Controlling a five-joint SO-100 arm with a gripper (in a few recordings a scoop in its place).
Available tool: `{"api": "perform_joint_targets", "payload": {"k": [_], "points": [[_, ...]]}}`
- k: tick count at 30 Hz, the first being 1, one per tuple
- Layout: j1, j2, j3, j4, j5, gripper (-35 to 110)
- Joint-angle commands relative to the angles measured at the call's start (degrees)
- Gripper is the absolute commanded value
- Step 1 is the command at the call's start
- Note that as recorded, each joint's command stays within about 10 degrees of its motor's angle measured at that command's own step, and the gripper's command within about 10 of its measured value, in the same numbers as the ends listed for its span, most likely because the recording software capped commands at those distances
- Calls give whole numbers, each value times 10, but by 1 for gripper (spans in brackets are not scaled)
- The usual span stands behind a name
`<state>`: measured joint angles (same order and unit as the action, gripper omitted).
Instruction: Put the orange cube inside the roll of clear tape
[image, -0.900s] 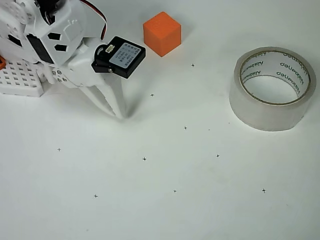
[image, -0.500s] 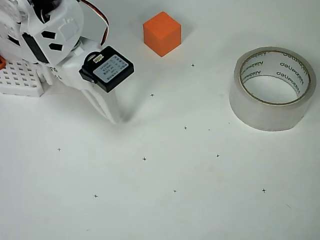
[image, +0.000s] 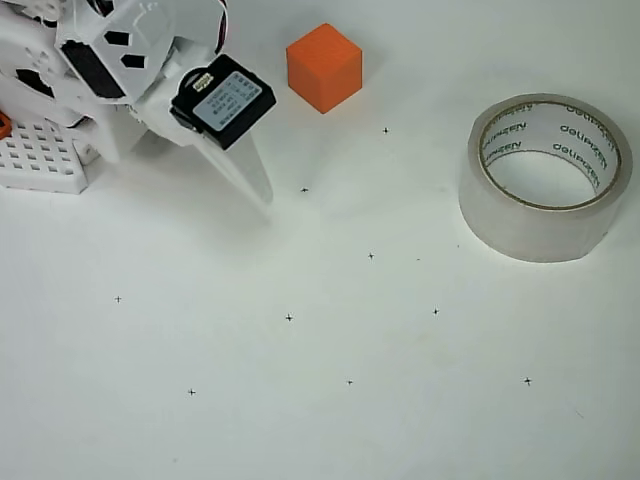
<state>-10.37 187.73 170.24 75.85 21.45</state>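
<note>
Hovering at upper left of the overhead view, white arm with gripper (image: 262, 196) pointing down-right, its tip over bare table. Fingers (image: 250, 170) read as one pale tapered blade from above, so cannot tell how far apart the jaws are; nothing seen held. Black servo block with grey label (image: 222, 101) sits on the wrist, just above the fingers. Orange cube (image: 323, 66) rests on the white table (image: 330, 400) at top centre, right of the servo block, apart from the gripper, untouched. Roll of clear tape (image: 545, 177) lies flat at right, hole facing up, white core with grey lettering visible, hole bare. Cube and tape well apart. White perforated block (image: 40, 160) at left edge beside the arm base. Small black cross marks (image: 289, 318) scattered over the table surface.
</note>
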Motion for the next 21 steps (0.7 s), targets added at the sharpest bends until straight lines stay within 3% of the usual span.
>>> {"api": "perform_joint_targets", "payload": {"k": [1, 7, 21], "points": [[-31, -39, -69, 12, 25, 0], [-64, -222, -167, -16, 35, 0], [-167, -472, -318, -81, 90, 0]]}}
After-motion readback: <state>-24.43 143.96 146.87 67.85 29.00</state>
